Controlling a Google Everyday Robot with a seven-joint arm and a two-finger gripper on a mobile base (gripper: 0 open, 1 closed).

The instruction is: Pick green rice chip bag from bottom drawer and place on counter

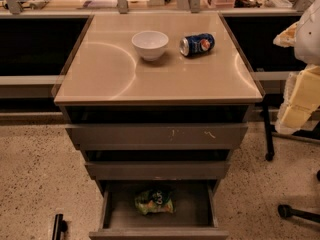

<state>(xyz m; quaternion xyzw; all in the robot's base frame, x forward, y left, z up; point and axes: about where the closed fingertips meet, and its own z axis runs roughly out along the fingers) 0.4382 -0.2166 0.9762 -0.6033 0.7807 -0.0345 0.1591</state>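
The worktop [100, 79] is a shiny beige square on top of a cabinet with three drawers. Curved lines of light show on it.

A white bowl [150, 44] stands on the worktop, at about 12 o'clock from its middle. A blue soda can [197, 44] lies on its side just beside the bowl, at the bowl's 3 o'clock. They are near each other but do not touch.

Below the worktop, at 6 o'clock, the drawers come one under the other. The top drawer [157, 135] has small scratches on its front. The middle drawer [157, 170] sits under it. Both are pulled out only a little.

The bottom drawer [159, 232] is pulled out the most, and its dark inside can be seen. The green rice chip bag [154, 201] lies flat on the drawer's floor, near the middle and a little to the 9 o'clock side. Nothing touches the bag.

The tool [296, 108] is at the right edge, at about 3 o'clock from the worktop. It looks like pale yellow and white blocks. It hangs beside the cabinet, well apart from the bag and off the worktop. The tool is open, and no item can be seen in it.

The floor [35, 174] is speckled.
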